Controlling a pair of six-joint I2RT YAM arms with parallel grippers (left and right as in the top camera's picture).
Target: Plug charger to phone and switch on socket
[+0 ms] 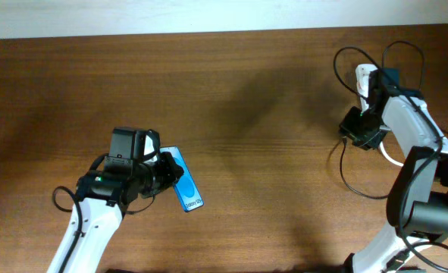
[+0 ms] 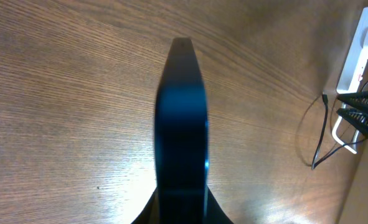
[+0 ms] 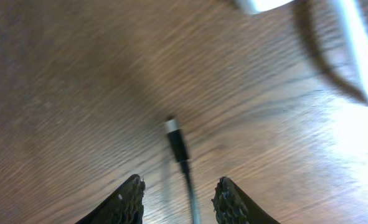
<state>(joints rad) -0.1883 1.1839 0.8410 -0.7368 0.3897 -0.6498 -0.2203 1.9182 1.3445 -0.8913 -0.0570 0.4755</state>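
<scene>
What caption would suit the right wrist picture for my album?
Between the parted right jaws, the charger's connector tip points across the wooden table.

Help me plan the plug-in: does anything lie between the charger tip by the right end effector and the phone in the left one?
Nothing visible does. Overhead, only bare table lies between the phone, held in the left end effector, and the charger tip ahead of the right end effector.

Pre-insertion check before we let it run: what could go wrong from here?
1. The right gripper straddles the charger behind its tip, jaws apart; closing may catch it off-centre and leave the tip drooping.
2. The left gripper holds the phone by one long side; the insertion push could twist it.
</scene>
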